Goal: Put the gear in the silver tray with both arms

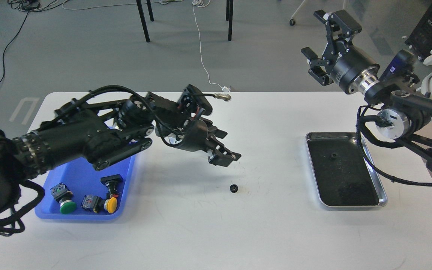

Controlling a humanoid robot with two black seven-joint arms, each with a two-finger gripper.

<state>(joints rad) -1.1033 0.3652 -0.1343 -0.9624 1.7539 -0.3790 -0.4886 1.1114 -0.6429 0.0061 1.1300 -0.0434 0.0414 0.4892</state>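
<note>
A small black gear point(233, 188) lies on the white table near the middle, apart from everything. My left gripper point(225, 150) hangs open and empty above it and a little to the left. The silver tray point(382, 197) sits at the right of the table; a second small black gear point(333, 155) lies on its dark floor. My right gripper point(327, 42) is open and empty, raised high beyond the table's far right edge.
A blue plastic tray point(77, 176) at the left holds several push buttons, green point(66, 205) and yellow point(111, 203) among them. Chair legs and cables are on the floor beyond the table.
</note>
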